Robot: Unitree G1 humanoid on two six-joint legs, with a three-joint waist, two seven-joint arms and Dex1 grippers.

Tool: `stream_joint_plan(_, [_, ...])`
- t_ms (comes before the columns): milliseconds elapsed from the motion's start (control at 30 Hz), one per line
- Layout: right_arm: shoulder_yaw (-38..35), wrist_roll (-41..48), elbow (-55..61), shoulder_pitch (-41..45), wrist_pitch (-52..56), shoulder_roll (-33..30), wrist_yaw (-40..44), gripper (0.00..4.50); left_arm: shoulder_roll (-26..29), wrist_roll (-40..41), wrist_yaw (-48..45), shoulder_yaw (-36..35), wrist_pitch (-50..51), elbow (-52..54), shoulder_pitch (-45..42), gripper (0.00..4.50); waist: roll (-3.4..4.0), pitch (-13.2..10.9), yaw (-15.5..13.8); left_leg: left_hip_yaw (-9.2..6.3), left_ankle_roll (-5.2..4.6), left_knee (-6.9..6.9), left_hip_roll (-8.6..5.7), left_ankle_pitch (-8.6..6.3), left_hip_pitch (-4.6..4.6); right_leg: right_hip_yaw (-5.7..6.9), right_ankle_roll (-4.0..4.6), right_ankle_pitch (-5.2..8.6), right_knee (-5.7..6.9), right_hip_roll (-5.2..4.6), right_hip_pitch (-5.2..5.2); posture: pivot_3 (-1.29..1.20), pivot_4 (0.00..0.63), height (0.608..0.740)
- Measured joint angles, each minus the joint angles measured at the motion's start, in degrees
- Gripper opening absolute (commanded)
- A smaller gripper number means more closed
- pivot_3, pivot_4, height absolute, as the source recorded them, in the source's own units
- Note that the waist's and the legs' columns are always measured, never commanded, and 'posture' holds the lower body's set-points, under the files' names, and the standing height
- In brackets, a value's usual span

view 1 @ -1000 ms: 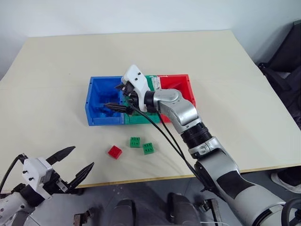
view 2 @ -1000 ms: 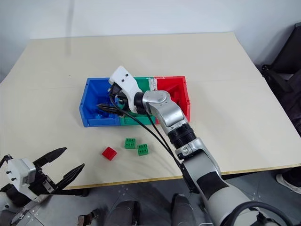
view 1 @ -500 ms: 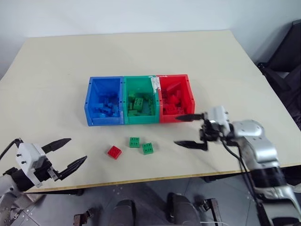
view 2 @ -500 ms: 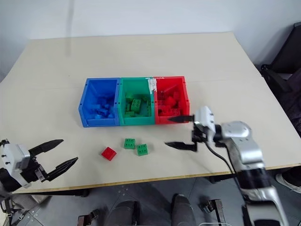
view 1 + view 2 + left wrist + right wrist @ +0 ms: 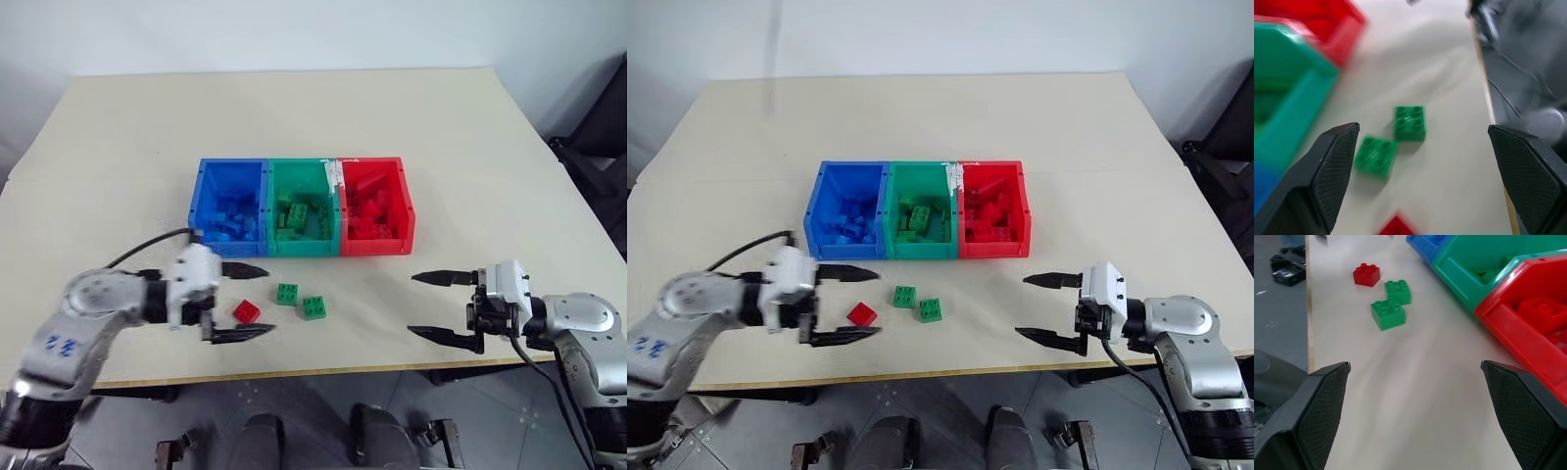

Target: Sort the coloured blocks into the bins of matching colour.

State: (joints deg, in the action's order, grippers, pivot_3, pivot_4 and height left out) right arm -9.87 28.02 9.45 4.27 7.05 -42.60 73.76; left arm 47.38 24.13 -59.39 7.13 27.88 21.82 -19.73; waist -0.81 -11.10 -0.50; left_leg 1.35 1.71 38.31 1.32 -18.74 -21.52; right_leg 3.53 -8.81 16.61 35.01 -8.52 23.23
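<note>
Three loose blocks lie on the table in front of the bins: a red block (image 5: 247,310) and two green blocks (image 5: 287,293) (image 5: 313,307). My left gripper (image 5: 241,303) is open, its fingers straddling the red block from the left, pointing right. My right gripper (image 5: 427,306) is open and empty near the table's front right, pointing left. The blue bin (image 5: 231,180), green bin (image 5: 302,176) and red bin (image 5: 377,173) stand side by side behind the blocks, each holding several blocks of its own colour. Both green blocks (image 5: 1410,122) (image 5: 1375,155) show in the left wrist view.
The table's front edge (image 5: 323,370) runs just in front of the blocks and both grippers. A dark chair (image 5: 600,137) stands off the table's right side. A black cable (image 5: 147,246) loops from my left arm.
My right gripper left the blue bin and swung back to the front right. My left gripper came from the table's front left corner to the red block. The camera shifted slightly.
</note>
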Motion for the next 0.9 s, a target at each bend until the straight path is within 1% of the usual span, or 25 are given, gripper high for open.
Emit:
stream_joint_plan(167, [-1.9,0.7,4.7,-3.4,2.1,-0.3,-3.4,4.47,-6.6,-6.7,4.7,11.0,8.0,-1.3,-10.1,4.5,0.0,0.0,-0.5,0.02,-0.01,0.12,0.0,0.0,0.0,-0.03,-0.01,0.0,0.01,0.01,-0.03,0.0,0.15,0.74])
stream_joint_plan(267, [-2.5,1.2,7.6,-5.6,3.1,-0.3,-5.6,4.47,-9.8,-10.5,6.8,15.2,10.0,-4.4,-13.2,4.5,0.0,0.0,-0.9,0.02,-0.01,0.2,0.0,0.0,0.0,-0.03,-0.01,-0.01,0.0,0.02,-0.06,0.0,0.15,0.74])
stream_joint_plan(333, [-2.9,1.3,9.2,-6.6,3.4,-0.3,-6.8,4.47,-10.8,-12.0,7.3,17.1,11.0,-5.7,-13.9,4.5,0.0,0.0,-0.9,0.01,-0.04,0.29,0.0,-0.02,-0.01,-0.03,-0.03,-0.02,0.01,0.02,-0.1,0.0,0.15,0.74])
stream_joint_plan(433, [-3.7,1.7,10.9,-8.1,3.8,-0.3,-8.0,4.5,-10.2,-14.4,6.6,19.4,11.2,-6.4,-14.0,3.9,0.0,0.0,-0.9,0.01,-0.05,0.33,0.0,-0.02,-0.01,-0.04,-0.03,-0.02,0.01,0.02,-0.12,0.0,0.15,0.74])
stream_joint_plan(500, [-4.2,1.8,11.3,-8.5,4.2,-0.3,-8.5,4.5,-9.5,-15.3,6.0,19.8,11.2,-6.4,-14.0,3.3,0.0,0.0,-0.9,-0.01,-0.06,0.37,0.0,-0.03,-0.01,-0.03,-0.04,-0.02,0.01,0.02,-0.16,0.0,0.15,0.74])
stream_joint_plan(533, [-4.2,1.8,11.4,-8.7,4.2,-0.3,-8.6,4.5,-9.3,-15.4,5.7,19.8,11.2,-6.4,-14.0,2.93,0.0,0.0,-0.9,-0.02,-0.06,0.4,0.0,-0.03,-0.01,-0.03,-0.04,-0.02,0.01,0.02,-0.18,0.0,0.15,0.74])
stream_joint_plan(667, [-4.2,1.7,11.4,-8.6,4.1,-0.3,-8.7,4.5,-9.6,-15.4,5.0,19.8,11.1,-6.4,-13.7,1.64,0.0,0.0,-1.0,-0.04,-0.18,0.57,0.0,-0.1,-0.01,-0.03,-0.06,-0.03,0.01,0.02,-0.27,0.0,0.15,0.74])
stream_joint_plan(700, [-4.1,1.7,11.4,-8.4,4.1,-0.3,-8.7,4.5,-9.9,-15.5,5.1,19.8,10.9,-6.4,-13.7,1.46,0.0,0.0,-1.0,-0.06,-0.2,0.62,0.0,-0.11,-0.01,-0.02,-0.08,-0.04,0.0,0.02,-0.33,0.0,0.15,0.74])
stream_joint_plan(800, [-4.1,1.7,11.2,-7.9,4.1,-0.3,-8.7,4.5,-11.1,-15.5,5.4,19.4,9.3,-6.6,-13.6,1.46,0.0,0.0,-1.0,-0.07,-0.27,0.71,0.0,-0.16,-0.01,-0.02,-0.13,-0.07,-0.05,0.01,-0.43,0.0,0.15,0.74])
stream_joint_plan(900, [-4.1,1.8,11.1,-8.1,4.0,-0.1,-9.3,4.5,-13.3,-13.9,6.2,15.0,6.3,-6.9,-12.3,1.46,0.0,0.0,-1.0,-0.08,-0.28,0.72,0.0,-0.17,0.0,-0.02,-0.14,-0.08,-0.06,0.01,-0.44,0.0,0.15,0.74])
